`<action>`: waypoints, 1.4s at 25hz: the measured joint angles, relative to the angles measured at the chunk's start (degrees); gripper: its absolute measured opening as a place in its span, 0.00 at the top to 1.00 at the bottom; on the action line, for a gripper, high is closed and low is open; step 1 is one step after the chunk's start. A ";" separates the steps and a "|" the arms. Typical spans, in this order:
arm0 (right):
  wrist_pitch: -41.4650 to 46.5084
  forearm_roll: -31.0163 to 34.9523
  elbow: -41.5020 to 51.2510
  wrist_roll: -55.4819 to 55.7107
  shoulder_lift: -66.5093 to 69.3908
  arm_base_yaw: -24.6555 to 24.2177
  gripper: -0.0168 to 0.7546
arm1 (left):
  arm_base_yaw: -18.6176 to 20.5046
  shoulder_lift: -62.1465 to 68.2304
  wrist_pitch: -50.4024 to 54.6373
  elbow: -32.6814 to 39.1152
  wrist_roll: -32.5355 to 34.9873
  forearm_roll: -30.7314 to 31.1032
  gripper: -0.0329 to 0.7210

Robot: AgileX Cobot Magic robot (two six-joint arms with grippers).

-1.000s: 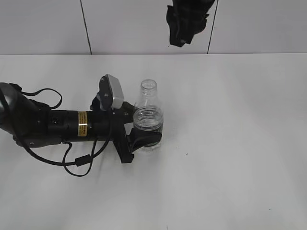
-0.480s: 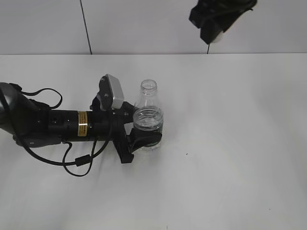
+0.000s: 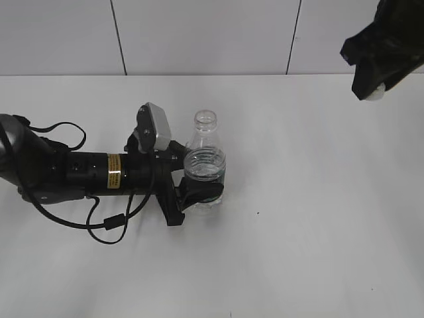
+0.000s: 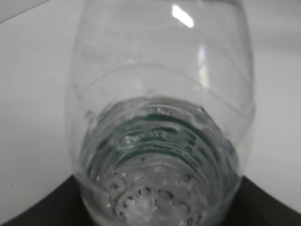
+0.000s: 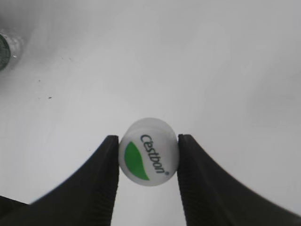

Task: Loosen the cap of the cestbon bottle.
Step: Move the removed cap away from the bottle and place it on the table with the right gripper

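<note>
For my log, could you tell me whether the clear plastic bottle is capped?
Uncapped: the clear plastic bottle has a bare neck; the right gripper holds the white cap.

Left arm: black cylindrical housing, yellow label band, grey camera block, loose black cables; matte black jaws.

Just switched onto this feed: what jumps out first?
The bottle stands open-necked left of the table's middle, clamped low by the left gripper. The white cap with its green logo is off, pinched in the right gripper, held high at the far right.
</note>
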 joint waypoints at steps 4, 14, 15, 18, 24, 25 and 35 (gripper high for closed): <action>-1.36 0.42 5.08 0.73 -0.07 -1.37 0.60 | 0.00 0.00 0.00 0.00 0.00 0.04 0.41; -18.61 4.60 18.68 1.38 -0.09 -5.55 0.60 | 0.00 0.00 0.00 0.00 0.00 0.04 0.41; -20.01 4.66 19.62 1.42 -0.09 -5.73 0.60 | 0.00 0.00 0.00 0.00 0.00 0.04 0.41; -22.97 4.97 20.66 1.42 1.27 -5.78 0.60 | 0.00 0.00 -0.29 0.00 0.00 0.04 0.41; -27.28 7.06 20.85 0.95 7.86 -5.80 0.60 | -0.06 0.37 -3.31 0.31 0.00 0.69 0.41; -27.72 7.65 20.91 0.49 8.82 -5.80 0.60 | -0.13 0.51 -3.86 0.44 0.00 0.69 0.41; -32.58 11.03 20.91 -2.77 11.76 -5.80 0.60 | -4.51 0.51 -3.94 0.44 0.00 -7.96 0.41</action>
